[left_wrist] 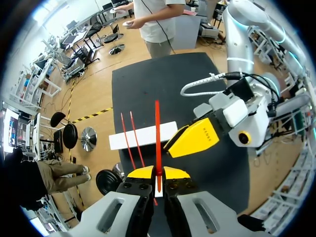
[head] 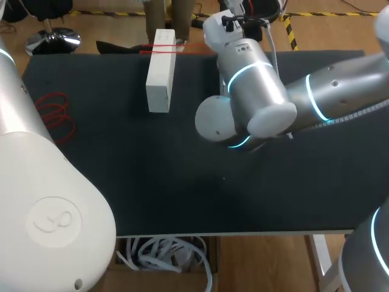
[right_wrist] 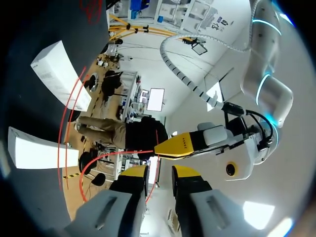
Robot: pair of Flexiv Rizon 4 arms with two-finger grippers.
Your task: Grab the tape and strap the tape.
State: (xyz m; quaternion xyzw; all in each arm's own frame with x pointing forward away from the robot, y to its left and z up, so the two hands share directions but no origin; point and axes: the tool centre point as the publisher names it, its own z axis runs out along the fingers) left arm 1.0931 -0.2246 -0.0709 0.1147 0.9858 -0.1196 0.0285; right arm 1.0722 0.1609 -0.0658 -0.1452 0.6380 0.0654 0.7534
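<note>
My left tool [left_wrist: 158, 173] pinches the thin red tape [left_wrist: 157, 118], which runs in a wide curve above the long white cardboard box [left_wrist: 138, 136], upper middle in the head view, with my spread right tool [right_wrist: 159, 174] beside it.

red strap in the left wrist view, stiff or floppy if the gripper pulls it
Probably fairly stiff: from the left gripper the red strap holds a wide curve in the air. Likely springy, since the red loops lying loose hold open curves. It looks thin and light, so it may flick sideways if released.
</note>
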